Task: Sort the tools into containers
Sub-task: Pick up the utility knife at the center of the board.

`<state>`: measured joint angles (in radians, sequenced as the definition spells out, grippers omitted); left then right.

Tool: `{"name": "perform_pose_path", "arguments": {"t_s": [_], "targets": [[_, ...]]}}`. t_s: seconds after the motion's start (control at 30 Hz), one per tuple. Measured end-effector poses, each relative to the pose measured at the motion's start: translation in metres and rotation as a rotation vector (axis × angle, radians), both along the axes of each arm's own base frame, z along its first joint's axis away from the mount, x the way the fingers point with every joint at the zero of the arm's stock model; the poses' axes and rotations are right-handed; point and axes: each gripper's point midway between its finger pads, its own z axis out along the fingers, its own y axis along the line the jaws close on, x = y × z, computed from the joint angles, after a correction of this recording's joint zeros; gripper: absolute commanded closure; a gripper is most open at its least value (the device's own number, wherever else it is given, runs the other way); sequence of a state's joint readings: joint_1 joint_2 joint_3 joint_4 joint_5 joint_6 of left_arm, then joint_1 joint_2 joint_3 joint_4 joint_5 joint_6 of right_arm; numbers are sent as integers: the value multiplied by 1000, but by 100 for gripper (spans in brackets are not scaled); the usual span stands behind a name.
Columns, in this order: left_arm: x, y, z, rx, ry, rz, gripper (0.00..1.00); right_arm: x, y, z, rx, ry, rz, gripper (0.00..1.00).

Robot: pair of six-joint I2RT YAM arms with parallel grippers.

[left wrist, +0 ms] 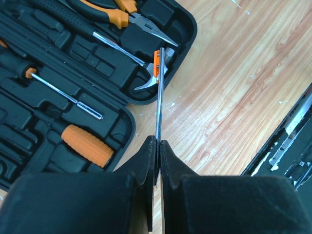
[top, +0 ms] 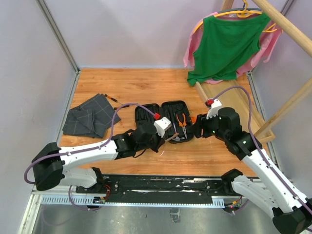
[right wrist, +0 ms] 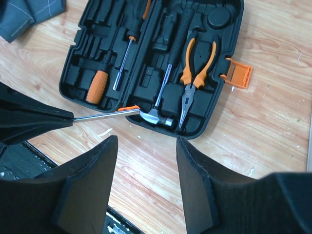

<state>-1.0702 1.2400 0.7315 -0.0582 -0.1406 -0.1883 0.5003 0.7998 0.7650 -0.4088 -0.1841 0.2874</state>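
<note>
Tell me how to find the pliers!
Look at the black tool case on the wooden table. In the half nearest its orange latch, beside the hammer, lie the pliers. Only they have two curved orange handles and a pointed nose.

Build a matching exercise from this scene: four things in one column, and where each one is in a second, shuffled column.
Things
1. orange-and-black-handled pliers
2. thin steel shaft with an orange end
3. dark grey folded cloth
4. small orange plastic latch

Places
A. on the wooden table, left of the black plastic tool case in the top view
B. sticking out from the case's edge
C. clamped in the left gripper
D. lying in a moulded slot of the case

Pairs: 1-D, 2-C, 3-A, 4-B
</note>
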Motion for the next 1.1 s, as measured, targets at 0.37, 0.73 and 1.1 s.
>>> {"name": "perform_pose_path", "arguments": {"t_s": [0.37, 0.73, 1.1], "targets": [[3, 5, 24, -9, -139, -72, 100, -20, 20, 5, 19, -15, 215, 39], [-12, 4, 60, 11, -422, -347, 100, -50, 55, 20, 130, -45, 524, 34], [-44, 36, 90, 119, -902, -668, 100, -61, 70, 45, 190, -119, 666, 32]]}}
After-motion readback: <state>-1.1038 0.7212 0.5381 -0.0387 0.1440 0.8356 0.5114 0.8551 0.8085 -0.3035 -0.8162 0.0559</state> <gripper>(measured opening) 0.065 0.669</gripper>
